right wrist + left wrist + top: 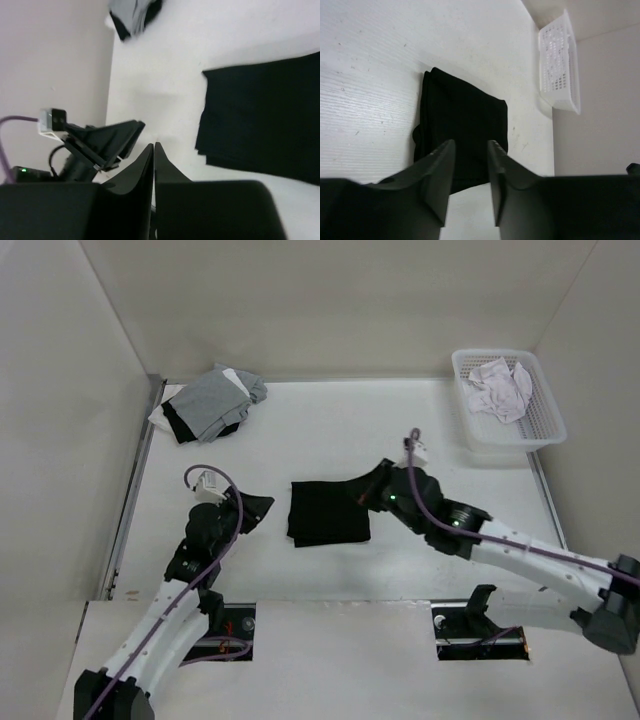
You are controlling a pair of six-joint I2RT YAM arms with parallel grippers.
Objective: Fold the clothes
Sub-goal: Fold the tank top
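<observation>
Reading the top view from the left, the left gripper [262, 507] hangs low over the table [330, 430], its fingers [444, 167] spread with nothing between them. From it the black garment [328, 512] lies at 3 o'clock, near but apart, and its own wrist view shows the cloth straight ahead through the gap.

The garment sits mid-table as a flat, layered, almost square block. We judge its slightly longer axis to run 9 to 3 o'clock, which puts its short edges towards the two arms.

The right gripper [365, 492] is at the garment's 1 o'clock corner, so this arm is the nearer. Its fingers [144, 167] are pressed together and pinch no cloth. In its wrist view the tips point out over bare table towards the left arm, with the garment off to their 2 o'clock. Whether they brush the fabric we cannot tell, since black lies on black from above.

We judge that any further fold across the long axis suits the right arm, which would first have to part its fingers at that corner.
</observation>
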